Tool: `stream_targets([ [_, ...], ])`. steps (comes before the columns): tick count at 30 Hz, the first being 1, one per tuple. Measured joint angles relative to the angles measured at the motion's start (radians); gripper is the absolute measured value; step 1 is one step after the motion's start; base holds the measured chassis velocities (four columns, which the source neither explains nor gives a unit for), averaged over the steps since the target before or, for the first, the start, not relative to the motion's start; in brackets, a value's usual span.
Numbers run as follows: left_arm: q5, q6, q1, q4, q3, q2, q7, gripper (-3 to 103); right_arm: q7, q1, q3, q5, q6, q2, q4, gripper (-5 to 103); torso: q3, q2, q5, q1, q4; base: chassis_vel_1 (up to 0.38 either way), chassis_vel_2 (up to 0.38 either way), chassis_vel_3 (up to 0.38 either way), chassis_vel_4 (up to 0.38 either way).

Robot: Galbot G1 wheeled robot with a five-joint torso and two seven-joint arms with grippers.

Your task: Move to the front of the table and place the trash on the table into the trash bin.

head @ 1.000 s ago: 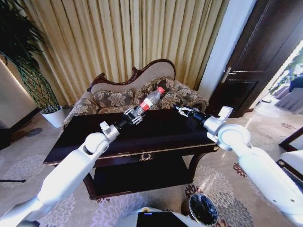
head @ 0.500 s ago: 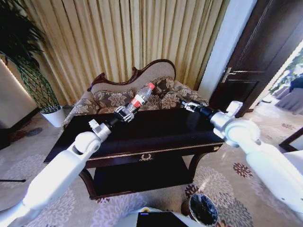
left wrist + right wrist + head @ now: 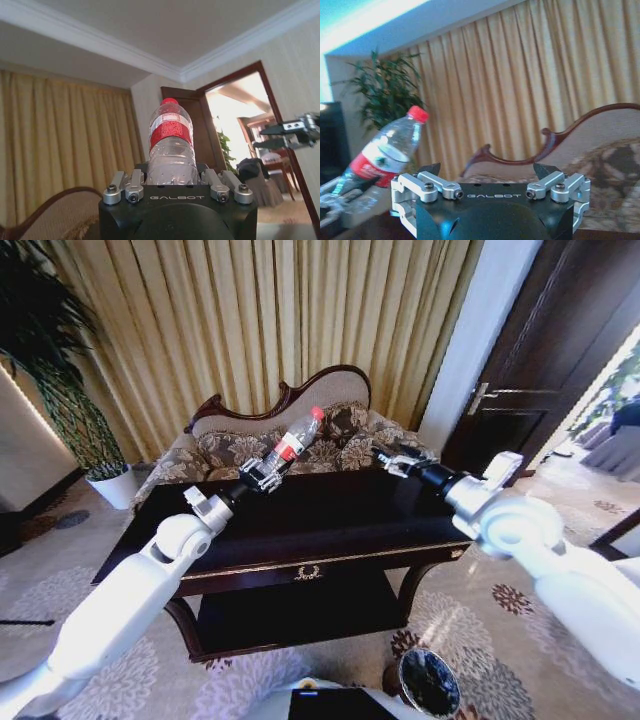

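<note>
- The left gripper (image 3: 262, 475) is clenched around the base of the clear bottle (image 3: 292, 442), holding it tilted in the air above the table (image 3: 330, 525).
- The right gripper (image 3: 385, 457) hovers over the far right edge, jaws spread apart and seemingly empty.
- The trash bin (image 3: 428, 683) stands on the carpet, near the table's front right leg.

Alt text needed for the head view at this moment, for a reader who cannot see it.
The left gripper holds a clear bottle with a red label, raised and tilted above the dark table. The right gripper hangs open over the table's far right side. A patterned sofa stands behind, and a trash bin sits on the floor in front.
</note>
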State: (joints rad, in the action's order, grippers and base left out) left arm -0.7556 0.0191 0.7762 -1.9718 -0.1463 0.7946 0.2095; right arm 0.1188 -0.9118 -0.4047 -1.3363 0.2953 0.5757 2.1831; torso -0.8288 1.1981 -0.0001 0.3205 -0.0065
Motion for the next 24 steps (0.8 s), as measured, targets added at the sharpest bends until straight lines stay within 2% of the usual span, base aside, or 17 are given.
stream_targets([
  [3, -0.031, -0.02, 0.016, -0.019, -0.009, 0.005, -0.029, 44, 0.0, 0.016, 0.021, -0.012, -0.003, 0.022, 0.013, 100, 0.0, 0.0, 0.0, 0.0, 0.0, 0.0, 0.0, 0.0, 0.0],
  [4, -0.074, -0.056, 0.038, -0.048, -0.024, 0.018, -0.069, 44, 0.0, 0.037, 0.038, -0.034, -0.004, 0.052, 0.027, 100, 0.0, 0.0, -0.0001, 0.0, 0.0001, 0.0, 0.0, 0.0, 0.0],
  [9, -0.107, -0.094, 0.066, -0.078, -0.052, 0.048, -0.123, 44, 0.0, 0.055, 0.038, -0.09, -0.003, 0.114, 0.044, 100, 0.0, 0.0, 0.0, 0.0, 0.0002, 0.0, 0.0, 0.0, 0.0],
  [10, -0.126, -0.111, 0.079, -0.093, -0.071, 0.076, -0.159, 44, 0.0, 0.054, 0.024, -0.111, -0.002, 0.157, 0.052, 100, 0.0, 0.0, 0.0, 0.0, 0.0001, 0.0, 0.0, 0.0, 0.0],
  [11, -0.126, -0.111, 0.079, -0.093, -0.071, 0.076, -0.159, 44, 0.0, 0.054, 0.024, -0.111, -0.002, 0.157, 0.052, 100, 0.0, 0.0, 0.0, 0.0, 0.0001, 0.0, 0.0, 0.0, 0.0],
  [14, -0.175, -0.135, 0.095, -0.117, -0.09, 0.118, -0.203, 44, 0.0, 0.045, 0.008, -0.156, -0.002, 0.215, 0.069, 100, 0.0, 0.0, 0.0001, 0.0, -0.0001, 0.0, 0.0, 0.0, 0.0],
  [18, -0.197, -0.139, 0.112, -0.127, -0.094, 0.124, -0.208, 44, 0.0, 0.037, 0.004, -0.202, 0.015, 0.233, 0.085, 100, 0.0, 0.0, 0.0002, 0.0, -0.0002, 0.0, 0.0, 0.0, 0.0],
  [20, -0.208, -0.138, 0.132, -0.133, -0.106, 0.114, -0.181, 44, 0.0, 0.035, 0.003, -0.278, 0.068, 0.229, 0.107, 100, 0.0, 0.0, 0.0, 0.0, 0.0, 0.0, 0.0, 0.0, 0.0],
  [21, -0.208, -0.138, 0.132, -0.133, -0.106, 0.114, -0.181, 44, 0.0, 0.035, 0.003, -0.278, 0.068, 0.229, 0.107, 100, 0.0, 0.0, 0.0, 0.0, 0.0, 0.0, 0.0, 0.0, 0.0],
  [24, -0.207, -0.125, 0.137, -0.141, -0.11, 0.078, -0.139, 44, 0.0, 0.045, 0.014, -0.35, 0.138, 0.204, 0.114, 100, 0.0, 0.0, -0.0002, 0.0, 0.0, 0.0, 0.0, 0.0, 0.0],
])
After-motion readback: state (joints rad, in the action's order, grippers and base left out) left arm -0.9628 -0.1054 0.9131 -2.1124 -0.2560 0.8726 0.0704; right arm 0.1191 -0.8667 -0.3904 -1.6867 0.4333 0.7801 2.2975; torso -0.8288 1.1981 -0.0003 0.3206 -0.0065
